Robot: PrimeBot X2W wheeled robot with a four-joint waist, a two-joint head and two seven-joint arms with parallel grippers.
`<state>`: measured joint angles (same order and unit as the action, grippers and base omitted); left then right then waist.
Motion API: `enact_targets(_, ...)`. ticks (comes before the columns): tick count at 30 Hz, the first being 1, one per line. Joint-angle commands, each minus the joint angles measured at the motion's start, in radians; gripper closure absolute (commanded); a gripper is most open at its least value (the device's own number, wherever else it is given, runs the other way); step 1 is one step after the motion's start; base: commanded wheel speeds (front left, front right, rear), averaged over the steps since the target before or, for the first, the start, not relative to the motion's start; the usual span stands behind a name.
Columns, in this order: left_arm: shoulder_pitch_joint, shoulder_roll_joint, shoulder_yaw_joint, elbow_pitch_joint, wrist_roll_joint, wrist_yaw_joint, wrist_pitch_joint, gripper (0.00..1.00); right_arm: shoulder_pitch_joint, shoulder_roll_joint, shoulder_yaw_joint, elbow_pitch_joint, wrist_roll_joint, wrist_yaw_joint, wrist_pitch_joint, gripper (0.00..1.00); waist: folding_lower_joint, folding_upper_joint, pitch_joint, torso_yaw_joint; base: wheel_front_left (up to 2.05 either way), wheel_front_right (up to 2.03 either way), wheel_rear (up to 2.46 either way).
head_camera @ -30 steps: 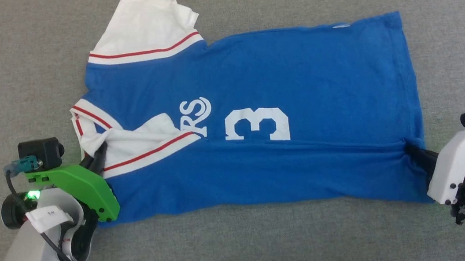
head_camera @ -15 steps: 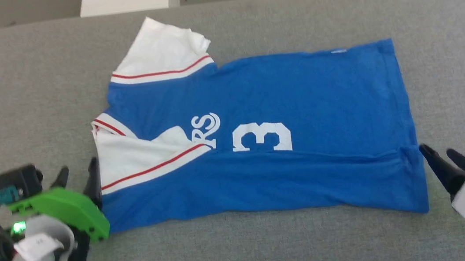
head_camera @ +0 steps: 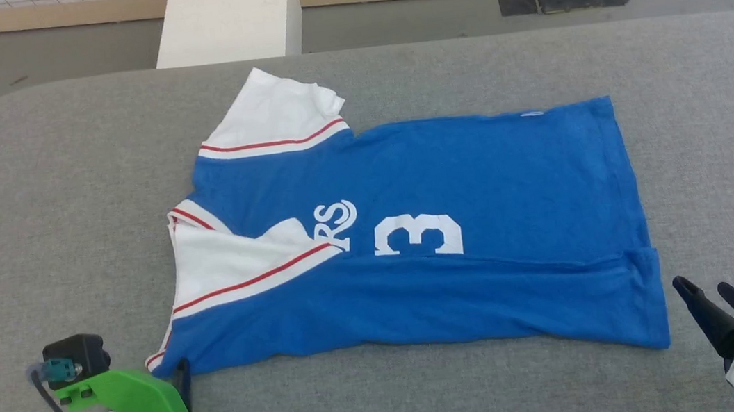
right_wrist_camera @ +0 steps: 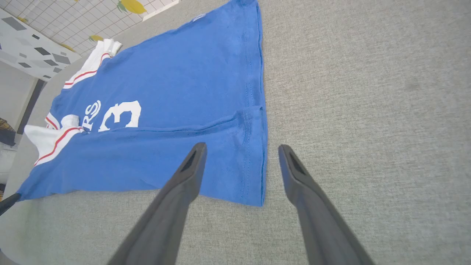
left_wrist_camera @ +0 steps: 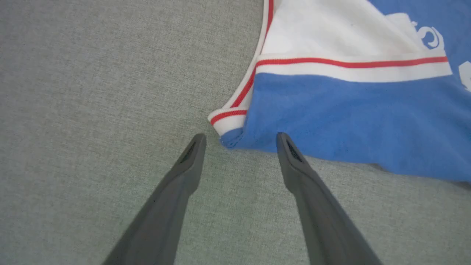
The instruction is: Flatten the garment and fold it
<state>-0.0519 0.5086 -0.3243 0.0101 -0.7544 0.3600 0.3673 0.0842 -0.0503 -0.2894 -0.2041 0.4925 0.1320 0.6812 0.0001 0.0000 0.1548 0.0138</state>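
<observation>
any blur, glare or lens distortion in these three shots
Head view: even soft light, no glare, the garment sharp. Left wrist view: cloth weave crisp, a thin shadow under the garment's near edge. Right wrist view: wide-angle stretch, the right gripper looms large while the garment shrinks towards the upper left.

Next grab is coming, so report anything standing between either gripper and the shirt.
Nothing visible does. The left gripper, open, points at the near-left corner of the shirt; the right gripper, open, sits just off its near-right corner. Just bare grey table lies between.
</observation>
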Motion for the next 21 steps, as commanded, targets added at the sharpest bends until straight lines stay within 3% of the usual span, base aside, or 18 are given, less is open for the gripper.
enact_targets(1, -0.029, 0.000, -0.001, 0.021, -0.015, -0.010, 0.011, 0.00, -0.001, 0.000, 0.006, -0.007, -0.001, -0.001, 0.006, 0.00, -0.0001, 0.0000, 0.007, -0.007, 0.00, 0.00, 0.00)
enact_targets(8, -0.091, -0.015, -0.015, 0.142, -0.039, -0.058, 0.031, 0.00, -0.008, 0.000, 0.007, -0.011, -0.005, -0.001, 0.021, 0.00, -0.0001, 0.0000, 0.023, -0.021, 0.00, 0.00, 0.00)
enact_targets(9, -0.094, -0.019, -0.025, 0.173, -0.050, -0.072, 0.050, 0.68, -0.009, 0.000, 0.007, -0.013, -0.010, -0.001, 0.025, 0.00, -0.0001, 0.0000, 0.025, -0.024, 0.00, 0.00, 0.00)
enact_targets(10, -0.094, -0.022, -0.026, 0.182, -0.057, -0.078, 0.051, 1.00, -0.008, 0.000, 0.008, -0.015, -0.018, -0.001, 0.029, 0.00, -0.0001, 0.0000, 0.025, -0.024, 0.00, 0.00, 0.00)
enact_targets(15, -0.083, -0.037, 0.000, 0.189, -0.083, -0.100, 0.005, 1.00, -0.004, 0.000, 0.024, -0.044, -0.084, -0.001, 0.053, 0.00, -0.0001, 0.0000, 0.025, -0.024, 0.00, 0.00, 0.00)
enact_targets(21, -0.023, -0.048, 0.069, 0.105, -0.120, -0.090, -0.078, 1.00, -0.015, 0.000, 0.062, -0.040, -0.246, -0.001, 0.141, 0.00, -0.0001, 0.0000, 0.030, -0.028, 0.00, 0.00, 0.00)
